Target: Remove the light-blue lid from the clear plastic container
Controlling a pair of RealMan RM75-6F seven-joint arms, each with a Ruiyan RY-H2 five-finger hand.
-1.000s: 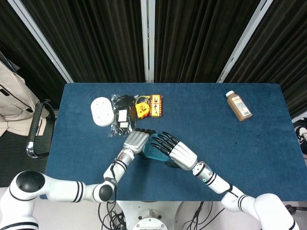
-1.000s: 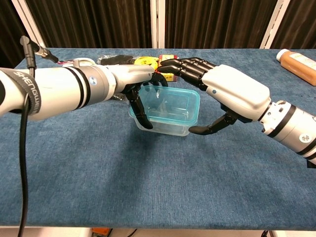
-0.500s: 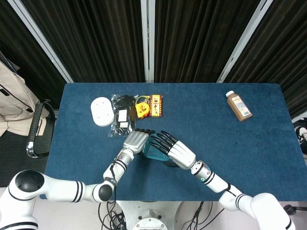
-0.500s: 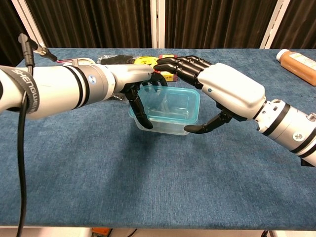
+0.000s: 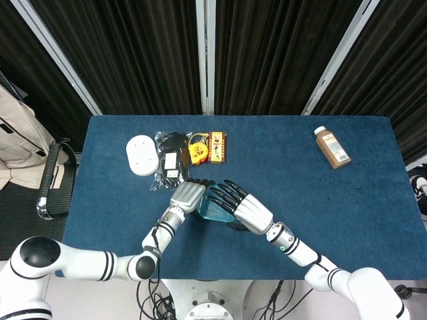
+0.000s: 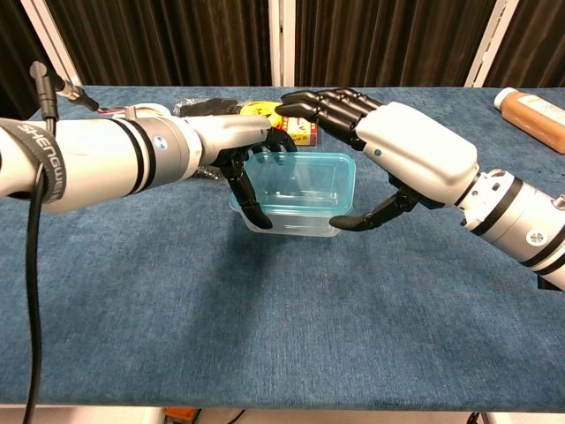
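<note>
The clear plastic container (image 6: 296, 212) with its light-blue lid (image 6: 300, 181) stands in the middle of the blue table, lid on; in the head view the container (image 5: 213, 212) is mostly hidden by both hands. My left hand (image 6: 238, 146) grips the container's left end, with black fingers (image 6: 247, 199) wrapped down its side. My right hand (image 6: 410, 159) arches over the lid from the right. Its fingers (image 6: 322, 106) are spread above the far rim, and its thumb tip touches the near right corner. From above, the left hand (image 5: 189, 195) and right hand (image 5: 248, 211) meet over the box.
At the back left lie a white round disc (image 5: 141, 155), a black packet (image 5: 170, 162) and yellow and red packs (image 5: 208, 147). A brown bottle (image 5: 333, 147) lies at the far right, also visible in the chest view as the bottle (image 6: 534, 115).
My right hand has lifted a little, its fingers now higher above the lid's far rim and its thumb tucked closer to the near corner. The left hand and container have barely moved.
</note>
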